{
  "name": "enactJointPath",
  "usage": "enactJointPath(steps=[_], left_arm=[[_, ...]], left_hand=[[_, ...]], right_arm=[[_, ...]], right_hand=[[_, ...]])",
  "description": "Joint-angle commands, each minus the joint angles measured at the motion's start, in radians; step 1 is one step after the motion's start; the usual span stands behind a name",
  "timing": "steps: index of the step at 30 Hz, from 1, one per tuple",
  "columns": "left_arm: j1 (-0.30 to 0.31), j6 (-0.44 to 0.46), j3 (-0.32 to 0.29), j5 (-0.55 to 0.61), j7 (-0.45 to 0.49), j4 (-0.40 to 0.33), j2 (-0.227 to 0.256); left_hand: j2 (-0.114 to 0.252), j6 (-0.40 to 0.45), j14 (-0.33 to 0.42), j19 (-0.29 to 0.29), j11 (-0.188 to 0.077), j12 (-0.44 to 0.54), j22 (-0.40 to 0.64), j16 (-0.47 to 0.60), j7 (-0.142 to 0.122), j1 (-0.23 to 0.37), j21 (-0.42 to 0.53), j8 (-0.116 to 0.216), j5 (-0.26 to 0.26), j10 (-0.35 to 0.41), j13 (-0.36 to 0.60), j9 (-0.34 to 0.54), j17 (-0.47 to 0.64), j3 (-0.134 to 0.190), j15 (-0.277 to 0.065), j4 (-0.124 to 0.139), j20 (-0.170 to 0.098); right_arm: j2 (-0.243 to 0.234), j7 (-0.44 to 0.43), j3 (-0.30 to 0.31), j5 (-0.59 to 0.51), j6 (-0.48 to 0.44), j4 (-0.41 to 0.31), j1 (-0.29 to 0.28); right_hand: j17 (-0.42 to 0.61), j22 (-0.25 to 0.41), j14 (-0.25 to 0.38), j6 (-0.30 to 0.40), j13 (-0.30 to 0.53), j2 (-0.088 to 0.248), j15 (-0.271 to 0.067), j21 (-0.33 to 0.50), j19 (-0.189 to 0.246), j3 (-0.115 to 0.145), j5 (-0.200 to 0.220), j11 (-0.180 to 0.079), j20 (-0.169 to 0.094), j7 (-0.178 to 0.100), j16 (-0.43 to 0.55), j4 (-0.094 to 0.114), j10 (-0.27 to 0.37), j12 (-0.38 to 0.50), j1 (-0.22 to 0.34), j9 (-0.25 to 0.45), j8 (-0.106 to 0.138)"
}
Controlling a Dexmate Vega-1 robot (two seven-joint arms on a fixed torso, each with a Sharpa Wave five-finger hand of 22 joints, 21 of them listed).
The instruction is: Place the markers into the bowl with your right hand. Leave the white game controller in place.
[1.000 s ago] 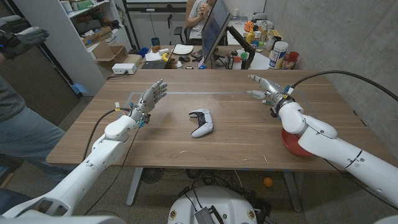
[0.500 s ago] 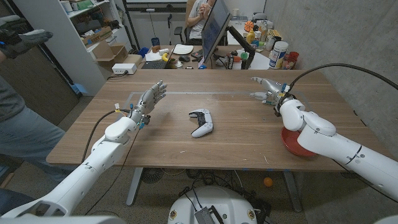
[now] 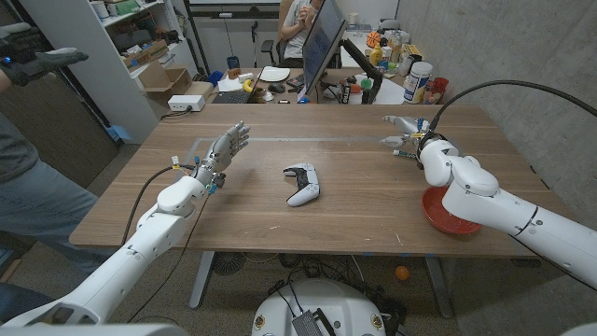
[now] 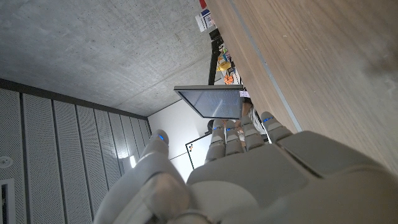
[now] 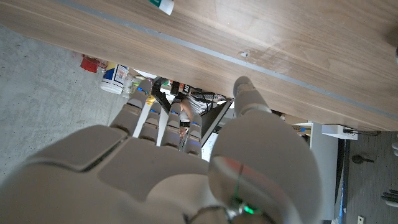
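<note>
Right hand [image 3: 408, 134] over the desk's [image 3: 345, 207] far right part, near the far edge. Fingers apart and reaching toward the far edge, thumb spread; nothing held. Right wrist view: same hand [image 5: 168, 168] from behind, fingers [image 5: 149, 115] extended past the desk edge, thumb out to the side, nothing between them. A small white-and-green marker [image 5: 160, 5] lies on the desk surface at that picture's edge, partly cut off.

Red bowl [image 3: 446, 211] sits by the right edge, near the front right corner, partly covered by the right forearm.

Left hand [image 3: 224, 149] over the left part of the desk, raised off the wood, fingers spread and pointing toward the far edge; holds nothing. Left wrist view: fingers [image 4: 239, 134] straight, nothing in them.

White controller [image 3: 301, 184] lies at mid-desk, between the arms, apart from both hands.

Markers: a white-and-green one lies on the desk by the right hand's fingers.

A person [image 3: 28, 177] stands off the left edge.
</note>
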Motion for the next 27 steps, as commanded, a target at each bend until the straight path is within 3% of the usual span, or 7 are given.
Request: enactJointPath(steps=[1,14,16,20,27], left_arm=[[-0.006,-0.004,0.0,-0.006,-0.004,0.013,-0.002],[-0.018,-0.005,-0.001,-0.006,-0.012,0.024,-0.001],[-0.019,-0.005,-0.002,-0.006,-0.012,0.024,-0.001],[-0.018,-0.001,-0.002,-0.005,-0.011,0.02,0.002],[-0.014,0.005,-0.007,-0.005,0.0,0.012,0.003]], left_hand=[[0.001,0.01,0.008,-0.002,0.002,0.003,0.003,0.008,0.003,0.0,0.004,0.003,0.004,0.011,0.002,0.003,0.002,0.003,0.002,-0.001,0.011],[0.001,0.011,0.009,-0.002,0.002,0.003,0.003,0.007,0.002,0.0,0.004,0.003,0.004,0.011,0.002,0.003,0.002,0.003,0.003,-0.002,0.011],[0.001,0.011,0.008,-0.002,0.001,0.003,0.003,0.007,0.001,0.0,0.004,0.002,0.004,0.012,0.002,0.003,0.002,0.003,0.003,-0.002,0.012],[0.001,0.01,0.009,-0.002,0.001,0.003,0.003,0.007,-0.001,0.0,0.004,0.002,0.004,0.012,0.002,0.003,0.002,0.003,0.004,-0.002,0.012],[0.001,0.009,0.01,-0.002,0.003,0.004,0.003,0.008,-0.002,-0.001,0.004,0.001,0.004,0.013,0.002,0.003,0.002,0.003,0.002,-0.002,0.012]], right_arm=[[0.015,0.135,-0.083,-0.107,-0.084,0.025,0.088],[0.037,0.241,-0.126,-0.184,-0.111,0.075,0.15],[0.041,0.26,-0.138,-0.203,-0.119,0.085,0.161],[0.051,0.299,-0.169,-0.252,-0.13,0.108,0.184],[0.076,0.311,-0.161,-0.252,-0.119,0.154,0.188]], right_hand=[[0.003,0.002,0.008,-0.014,-0.001,-0.011,0.001,0.004,0.002,-0.002,0.007,0.004,0.012,0.008,0.011,-0.001,0.014,0.005,-0.001,0.003,0.003],[0.004,0.002,0.02,-0.013,-0.003,-0.015,-0.002,0.003,-0.002,-0.006,0.009,0.002,0.018,0.017,0.015,0.005,0.053,0.014,-0.011,0.003,0.009],[0.004,0.002,0.023,0.005,-0.004,-0.016,0.0,0.003,-0.002,-0.008,0.009,0.002,0.018,0.032,0.016,0.009,0.056,0.012,-0.018,0.003,0.017],[0.005,0.002,0.021,0.019,-0.004,-0.017,0.003,0.002,-0.006,-0.009,0.01,0.006,0.024,0.031,0.015,0.01,0.039,0.003,-0.02,0.003,0.022],[0.004,0.002,0.016,0.052,-0.005,-0.019,0.004,0.0,-0.013,-0.01,0.012,0.006,0.035,0.036,0.012,0.011,0.033,-0.003,-0.024,0.003,0.032]])
